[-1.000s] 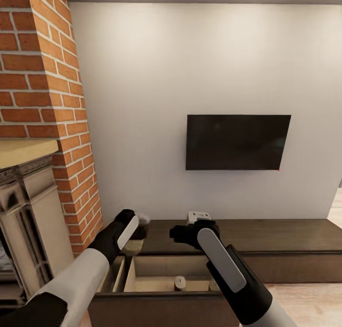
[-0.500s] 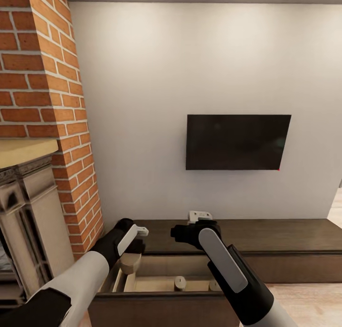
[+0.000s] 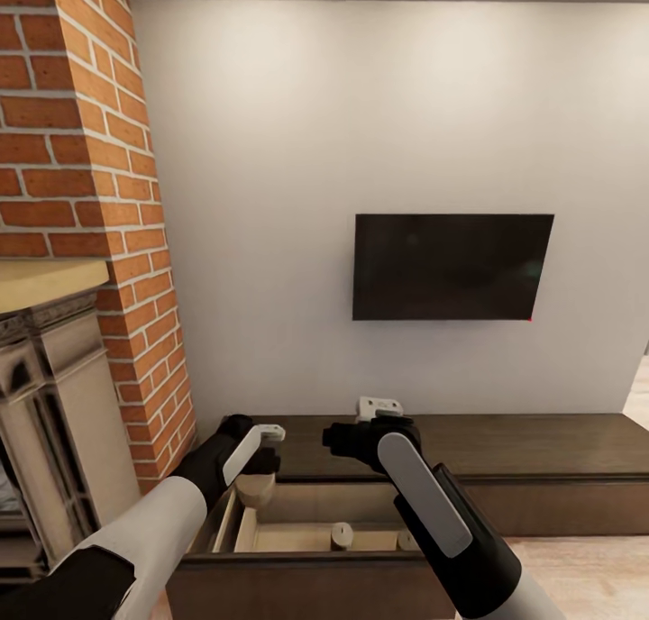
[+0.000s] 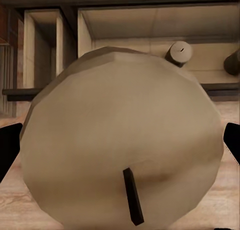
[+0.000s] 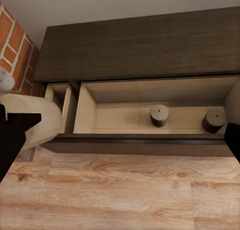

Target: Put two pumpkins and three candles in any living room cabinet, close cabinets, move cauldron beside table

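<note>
My left gripper (image 3: 259,462) is shut on a pale cream candle (image 3: 255,488), held over the left end of the open drawer (image 3: 297,517) of the dark-brown cabinet (image 3: 541,440). That candle (image 4: 122,150) looms large in the left wrist view, wick toward the camera, between dark fingertips (image 4: 9,146). Two more candles stand upright on the beige drawer floor, one (image 5: 159,115) near the middle and one (image 5: 214,120) toward the right. In the head view they are the candle (image 3: 341,536) and the candle (image 3: 406,539). My right gripper (image 3: 347,440) hovers open above the drawer, holding nothing.
A red-brick fireplace column (image 3: 90,196) rises at the left, close to my left arm. A black TV (image 3: 451,267) hangs on the white wall. A small white device (image 3: 379,408) sits on my right gripper's wrist. Light wood floor (image 5: 125,190) lies before the drawer front.
My left gripper has carried the candle down from the cabinet's top edge to over the drawer's left end, turning its wrist. The right arm has barely moved. The view tilted slightly.
</note>
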### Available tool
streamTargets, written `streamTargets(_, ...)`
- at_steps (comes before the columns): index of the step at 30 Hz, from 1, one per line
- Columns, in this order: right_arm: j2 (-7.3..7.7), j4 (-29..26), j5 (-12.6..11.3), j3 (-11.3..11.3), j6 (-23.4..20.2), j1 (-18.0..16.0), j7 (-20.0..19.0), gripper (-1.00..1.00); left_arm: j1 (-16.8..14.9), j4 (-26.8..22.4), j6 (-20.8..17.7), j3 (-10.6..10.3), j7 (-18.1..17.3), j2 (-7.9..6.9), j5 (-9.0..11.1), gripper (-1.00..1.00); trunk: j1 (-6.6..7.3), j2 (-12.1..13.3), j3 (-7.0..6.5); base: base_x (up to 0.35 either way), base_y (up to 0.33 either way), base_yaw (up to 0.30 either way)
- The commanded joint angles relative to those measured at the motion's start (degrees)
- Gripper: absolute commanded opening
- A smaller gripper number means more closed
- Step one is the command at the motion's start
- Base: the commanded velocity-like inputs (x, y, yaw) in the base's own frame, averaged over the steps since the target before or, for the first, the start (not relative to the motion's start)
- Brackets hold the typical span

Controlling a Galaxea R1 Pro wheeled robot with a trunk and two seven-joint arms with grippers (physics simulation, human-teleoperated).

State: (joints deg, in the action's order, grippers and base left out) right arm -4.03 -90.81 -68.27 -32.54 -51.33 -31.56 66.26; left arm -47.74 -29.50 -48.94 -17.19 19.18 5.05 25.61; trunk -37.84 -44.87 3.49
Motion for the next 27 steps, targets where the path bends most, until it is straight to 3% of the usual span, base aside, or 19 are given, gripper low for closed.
streamTargets(1,0.02,-0.1,-0.5,0.0,0.0,-0.1,0.6,1.00,-0.1,-0.1,0.0,-0.3,0.4,-0.04,0.5,-1.00,-0.24,-0.5,0.29,0.000,0.000,0.000)
streamTargets(10,0.34,-0.1,-0.5,-0.1,6.3,-0.1,0.4,1.00,0.0,0.0,0.3,-0.4,0.2,-0.04,0.3,-1.00,-2.22,-4.1,1.91,0.000,0.000,0.000)
streamTargets(14,0.67,-0.1,-0.4,2.2,7.2,-0.1,0.4,1.00,0.0,0.0,0.3,-0.4,0.2,-0.03,0.2,-1.00,-3.10,-5.7,2.62,0.000,0.000,0.000)
streamTargets(18,1.95,-0.1,-0.5,8.5,7.3,0.1,0.1,1.00,0.0,0.0,0.3,-0.4,0.2,-0.03,0.2,-1.00,-3.98,-7.3,3.34,0.000,0.000,0.000)
streamTargets(22,2.77,-0.1,-1.1,18.1,6.8,0.7,-2.2,1.00,0.0,0.0,0.3,-0.4,0.2,0.02,0.2,-1.00,-4.86,-8.9,4.06,0.000,0.000,0.000)
streamTargets(23,2.94,-0.1,-1.2,19.3,6.5,0.9,-3.5,1.00,0.0,0.0,0.3,-0.4,0.2,0.03,0.2,-1.00,-5.08,-9.3,4.24,0.000,0.000,0.000)
streamTargets(25,4.05,-0.1,-1.5,23.0,3.8,1.8,-10.4,1.00,0.0,0.0,0.3,-0.4,0.2,0.01,0.2,-1.00,-5.51,-10.1,4.60,0.000,0.000,0.000)
streamTargets(27,6.50,0.0,-3.1,30.2,-3.9,3.1,-25.4,1.00,0.0,-0.1,0.3,-0.4,0.2,0.03,0.2,-1.00,-5.95,-10.9,4.96,0.000,0.000,0.000)
